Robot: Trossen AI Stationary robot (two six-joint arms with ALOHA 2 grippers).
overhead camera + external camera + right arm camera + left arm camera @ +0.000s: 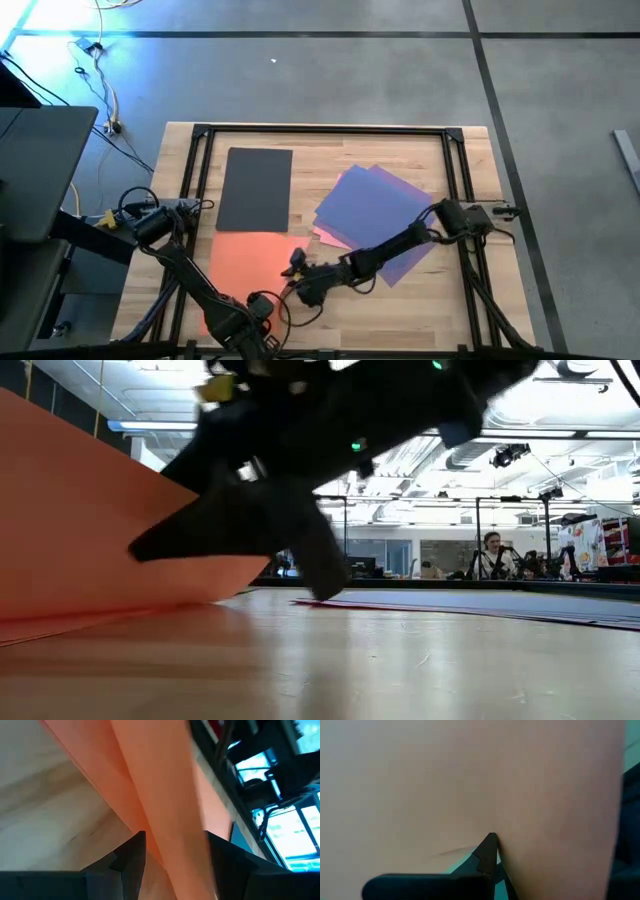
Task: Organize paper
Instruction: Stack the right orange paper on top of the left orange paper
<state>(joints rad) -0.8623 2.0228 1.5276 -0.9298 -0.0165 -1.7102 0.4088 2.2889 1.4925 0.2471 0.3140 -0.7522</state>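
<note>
Progress so far: dark grey sheet (254,188) lies flat and squared at the table's (400,310) left-centre. Orange sheet (250,268) sits just below it, its near edge lifted. My left gripper (490,851) is closed, pinching that orange sheet. My right gripper (175,851) is at the orange's right edge, fingers apart either side of it, not clamped yet. Still left: blue sheet (368,203), purple sheet (408,262) and pink sheet (326,236), fanned in a messy overlap on the right, unsorted.

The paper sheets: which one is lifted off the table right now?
The orange sheet. Its edge curls up between the right pincer and the left pincer, while the dark grey sheet and the blue sheet lie flat.
</note>
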